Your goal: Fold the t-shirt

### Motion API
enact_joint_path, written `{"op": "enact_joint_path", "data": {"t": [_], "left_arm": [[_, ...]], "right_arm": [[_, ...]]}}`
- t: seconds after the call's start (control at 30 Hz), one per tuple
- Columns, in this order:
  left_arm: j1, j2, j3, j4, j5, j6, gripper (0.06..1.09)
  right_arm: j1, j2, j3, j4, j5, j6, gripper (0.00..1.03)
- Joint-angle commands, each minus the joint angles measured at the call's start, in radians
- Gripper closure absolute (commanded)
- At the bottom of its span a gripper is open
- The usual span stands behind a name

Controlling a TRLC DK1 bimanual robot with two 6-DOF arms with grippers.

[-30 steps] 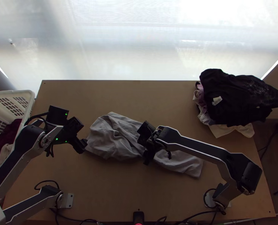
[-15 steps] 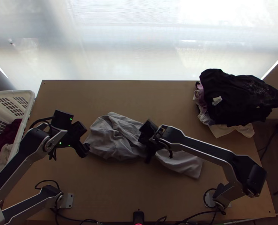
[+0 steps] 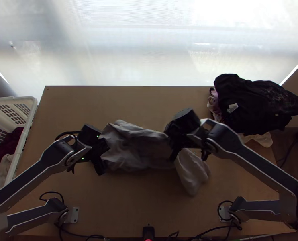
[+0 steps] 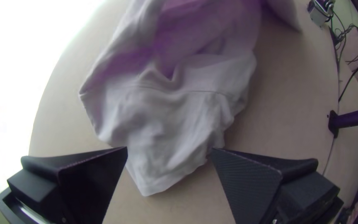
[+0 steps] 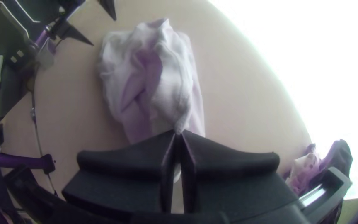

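Right hand (image 3: pixel 174 156) was pinching part of the light grey t-shirt (image 3: pixel 133 150), fingers pressed together on it. Left hand (image 3: pixel 102 168) was spread, fingers apart at the shirt's other end. Shirt lay bunched and wrinkled mid-table, a loose part angled from the right hand toward the near edge. Table (image 3: pixel 129 205) was light wood. Clothes pile, black garment (image 3: pixel 253 106) on top, sat at far right corner; white basket (image 3: pixel 20 149) stood at left, dark red cloth (image 3: pixel 4 150) inside.
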Motion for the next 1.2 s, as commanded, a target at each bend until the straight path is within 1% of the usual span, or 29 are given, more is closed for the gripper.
{"op": "enact_joint_path", "data": {"t": [0.0, 0.1, 0.23, 0.43, 0.53, 0.63, 0.73, 0.83, 1.0, 1.1, 1.17], "left_arm": [[-0.065, 0.081, 0.026, 0.042, -0.017, 0.007, 0.10], [-0.068, 0.116, 0.043, 0.056, -0.018, 0.015, 0.10], [-0.089, 0.153, 0.061, 0.065, -0.027, 0.017, 0.10], [-0.095, 0.188, 0.098, 0.079, -0.033, 0.027, 0.10], [-0.105, 0.196, 0.112, 0.085, -0.032, 0.032, 0.10], [-0.164, 0.204, 0.116, 0.091, -0.030, 0.021, 0.10], [-0.230, 0.221, 0.104, 0.133, -0.032, 0.015, 0.10], [-0.255, 0.268, 0.093, 0.170, -0.033, 0.027, 0.10], [-0.213, 0.337, 0.107, 0.205, -0.041, 0.058, 0.10], [-0.192, 0.360, 0.101, 0.257, -0.043, 0.058, 0.10], [-0.189, 0.394, 0.089, 0.299, -0.066, 0.072, 0.10]], "right_arm": [[-0.134, -0.141, 0.093, -0.088, 0.002, -0.030, 1.00], [-0.206, -0.187, 0.110, -0.114, 0.002, -0.030, 1.00], [-0.304, -0.253, 0.081, -0.147, 0.002, -0.030, 1.00], [-0.512, -0.376, -0.108, -0.182, 0.002, -0.090, 1.00], [-0.595, -0.437, -0.163, -0.211, 0.000, -0.117, 1.00], [-0.626, -0.475, -0.169, -0.216, 0.000, -0.119, 1.00], [-0.620, -0.479, -0.142, -0.202, 0.000, -0.116, 1.00], [-0.617, -0.460, -0.145, -0.171, 0.000, -0.116, 1.00], [-0.627, -0.462, -0.149, -0.147, 0.000, -0.107, 1.00], [-0.629, -0.485, -0.168, -0.148, 0.000, -0.102, 1.00], [-0.626, -0.495, -0.185, -0.150, 0.000, -0.096, 1.00]]}}
